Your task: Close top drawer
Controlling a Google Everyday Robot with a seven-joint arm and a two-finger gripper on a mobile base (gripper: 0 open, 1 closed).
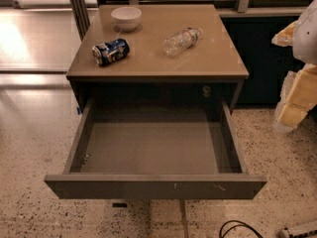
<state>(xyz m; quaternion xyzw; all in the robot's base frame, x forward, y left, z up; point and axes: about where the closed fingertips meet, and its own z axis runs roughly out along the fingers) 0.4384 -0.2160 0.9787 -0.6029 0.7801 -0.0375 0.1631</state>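
Note:
The top drawer (pixel 155 186) is pulled far out of a low cabinet toward me. Its flat dark grey-brown front has small white scratches right of centre. Its plain grey inside (pixel 148 148) holds nothing I can see. My gripper (pixel 293 100), pale yellowish parts on a white arm, hangs at the right edge of the camera view. It is beside the cabinet's right side, clear of the drawer and touching nothing.
On the cabinet top (pixel 148 66) stand a white bowl (pixel 126 18), a crushed blue can (pixel 110 51) on its side and a clear plastic bottle (pixel 182 40) lying down. A black cable (pixel 237 228) lies on the speckled floor at the front right.

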